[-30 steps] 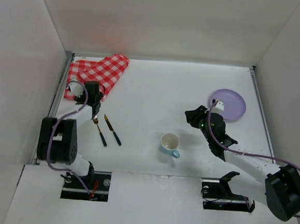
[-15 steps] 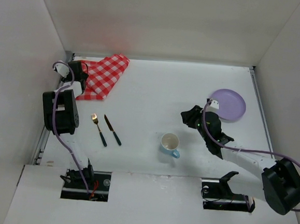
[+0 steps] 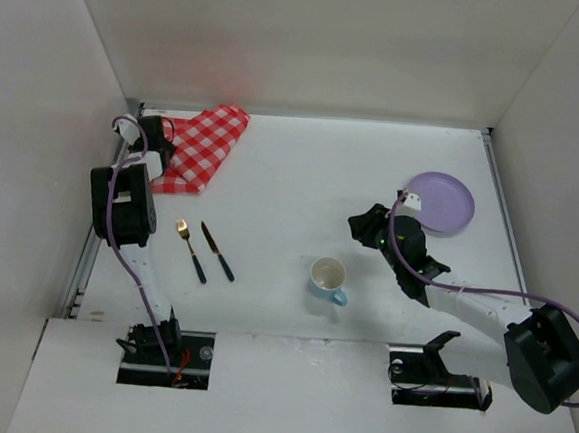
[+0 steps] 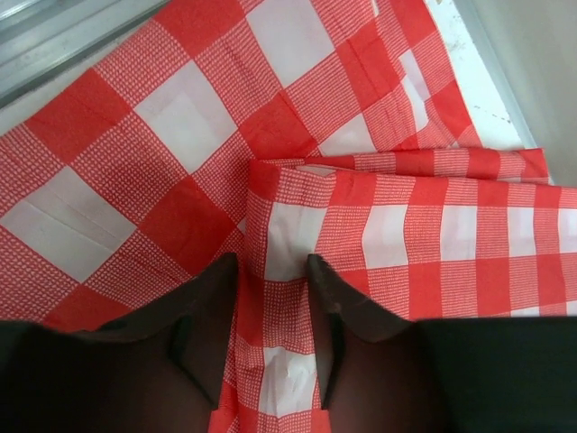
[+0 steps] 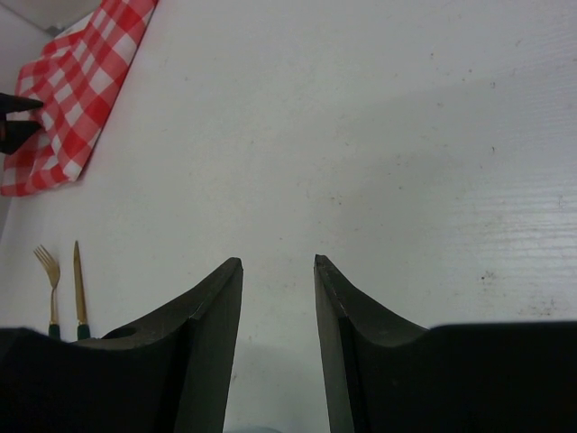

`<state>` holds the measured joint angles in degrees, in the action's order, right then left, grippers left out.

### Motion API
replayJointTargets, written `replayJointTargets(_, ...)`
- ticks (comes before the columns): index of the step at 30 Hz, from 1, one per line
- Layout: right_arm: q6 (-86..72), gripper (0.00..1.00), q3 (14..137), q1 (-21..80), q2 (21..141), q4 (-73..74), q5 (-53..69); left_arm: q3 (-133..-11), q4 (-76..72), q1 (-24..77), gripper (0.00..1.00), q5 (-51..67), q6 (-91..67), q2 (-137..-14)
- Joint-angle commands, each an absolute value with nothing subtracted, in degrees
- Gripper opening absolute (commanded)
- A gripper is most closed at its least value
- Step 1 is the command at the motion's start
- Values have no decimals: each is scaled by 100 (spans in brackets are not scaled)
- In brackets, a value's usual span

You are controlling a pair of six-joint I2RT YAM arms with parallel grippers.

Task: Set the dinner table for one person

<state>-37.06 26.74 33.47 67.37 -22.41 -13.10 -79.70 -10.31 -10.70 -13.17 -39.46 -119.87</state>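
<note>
A red-and-white checkered cloth [image 3: 203, 145] lies folded at the far left corner of the dinner table [image 3: 293, 177]. My left gripper [image 3: 160, 134] is down on the cloth's left end. In the left wrist view the left gripper [image 4: 270, 262] is open, its jaws straddling a raised fold of the cloth [image 4: 361, 135]. My right gripper [image 3: 365, 225] hovers mid-table, between the mug [image 3: 328, 276] and the purple plate [image 3: 443, 202]. Seen from the right wrist, this gripper [image 5: 278, 262] stands open with only bare tabletop between its fingers.
A gold fork [image 3: 190, 250] and knife [image 3: 218, 251] with dark green handles lie side by side at the front left. The light blue mug stands upright near the front middle. White walls and grey rails [image 3: 112, 177] edge the table.
My left arm swung from above the fork out to the far-left corner, onto the cloth, and its jaws then narrowed. The right gripper shifted slightly left and opened a little.
</note>
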Motion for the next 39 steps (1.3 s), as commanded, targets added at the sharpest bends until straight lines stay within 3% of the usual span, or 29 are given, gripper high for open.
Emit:
replayJointTargets(1,-3612,44,2900,3406,6689,-2461,-1319,-8191,-949,-1094,30,-1196,-3902,-11988)
replayJointTargets(5,-3612,44,2900,3406,6671,-2470,-1345,-8270,-1089,-937,12,-1011,-3902,-11883)
replayJointTargets(8,-3612,44,2900,3414,6706,-2487,-1327,-8253,-1370,-630,8,-871,-3894,-11699)
replayJointTargets(22,-3788,44,2567,3300,6127,-2566,-1801,-7937,-3207,2270,6,149,-3200,-11592)
replayJointTargets(31,-3990,58,2329,3054,5836,-2593,-2039,-8375,-3445,4011,7,790,-2558,-12357)
replayJointTargets(34,-4130,61,2242,2932,5740,-2584,-2153,-8578,-3349,4240,11,1019,-2435,-12498)
replayJointTargets(39,-4412,66,2083,2492,5528,-2435,-2162,-8131,-3454,4302,47,678,-2548,-11946)
